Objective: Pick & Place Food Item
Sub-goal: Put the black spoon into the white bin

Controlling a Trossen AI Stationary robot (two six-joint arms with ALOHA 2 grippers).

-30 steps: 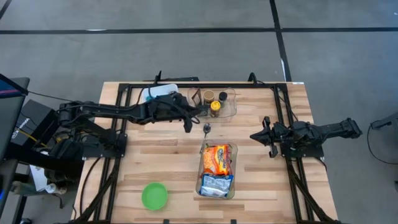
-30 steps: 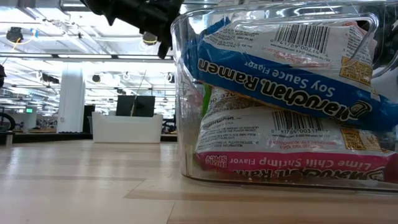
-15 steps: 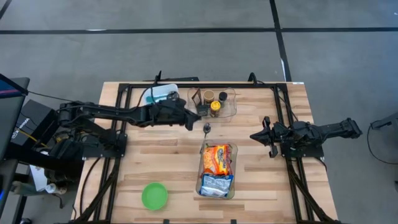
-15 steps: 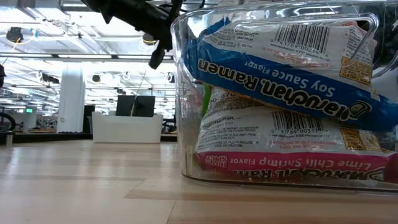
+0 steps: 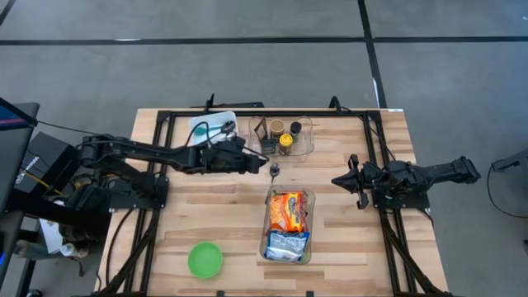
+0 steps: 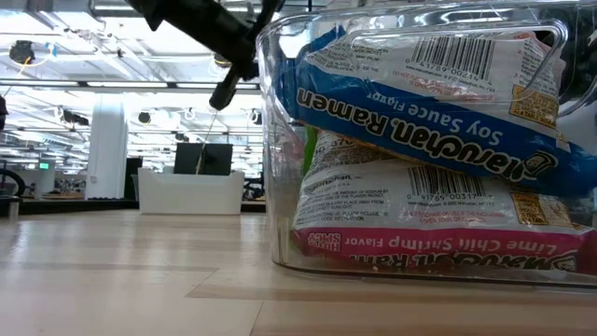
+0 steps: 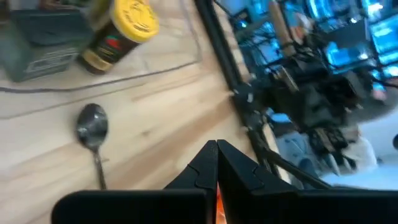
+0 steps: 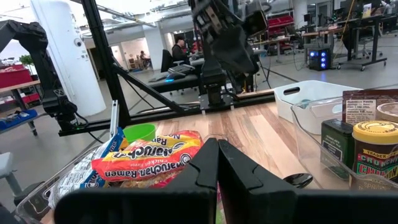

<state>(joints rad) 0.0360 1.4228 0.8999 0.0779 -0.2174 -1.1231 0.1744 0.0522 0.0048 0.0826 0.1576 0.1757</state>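
Note:
A clear bin (image 5: 287, 224) near the table's middle holds an orange ramen pack (image 5: 286, 209) and a blue one (image 5: 286, 245); the low view shows the stacked packs (image 6: 420, 140) up close. A second clear bin (image 5: 285, 136) at the far edge holds a yellow-lidded jar (image 7: 121, 34) and a dark box (image 7: 43, 43). A spoon (image 5: 274, 171) lies on the wood between the bins. My left gripper (image 5: 254, 165) hovers shut just left of the spoon, above the table, holding nothing. My right gripper (image 5: 342, 179) waits shut at the right, and it too holds nothing.
A white tray (image 5: 213, 125) sits at the far edge, left of the jar bin. A green bowl (image 5: 205, 260) stands near the front left. Black frame rails (image 5: 165, 157) run along both sides and the far edge. Bare wood lies between the bowl and the ramen bin.
My left gripper has swung toward the table's near edge and sunk a little, away from the white tray and toward the spoon. It has rolled about its own pointing line and stayed shut. The white tray now shows uncovered.

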